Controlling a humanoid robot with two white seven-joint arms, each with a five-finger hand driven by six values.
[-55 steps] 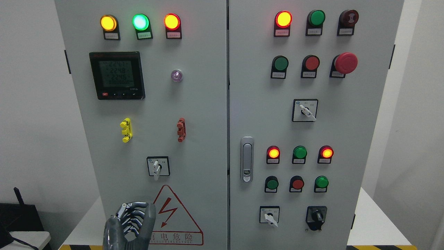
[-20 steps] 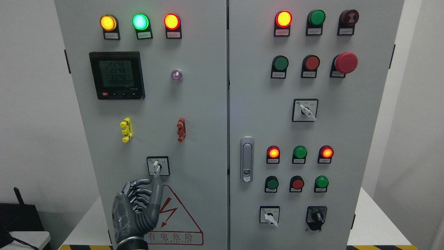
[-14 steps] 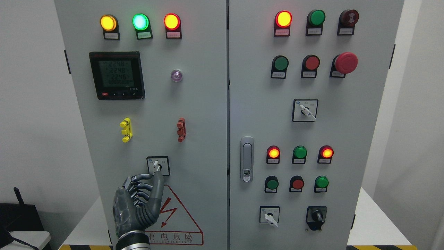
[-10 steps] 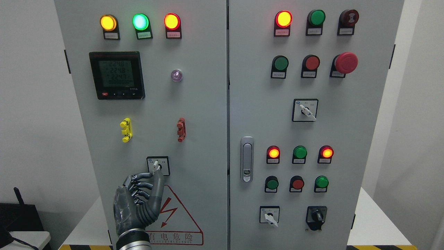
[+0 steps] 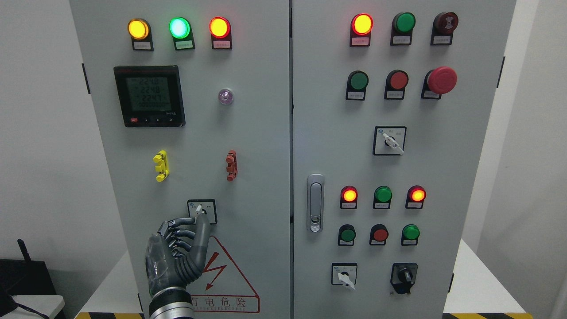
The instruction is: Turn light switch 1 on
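The left hand (image 5: pixel 177 254) has climbed the left cabinet door (image 5: pixel 248 177) and now pinches the white lever of the rotary switch (image 5: pixel 202 211) low on that door between thumb and forefinger, so I reckon the turn comes next.

Cabinet's left door (image 5: pixel 248 146): three lamps (image 5: pixel 179 28) along the top, meter (image 5: pixel 149 96) below them at upper left, rotary switch (image 5: pixel 202 211) low centre, warning triangle (image 5: pixel 226 277) under it. Left hand (image 5: pixel 177 254) at lower left of frame, fingertips (image 5: pixel 203 219) touching the switch's lower edge. Right door (image 5: pixel 443 177): door handle (image 5: pixel 315 203) at its left edge.
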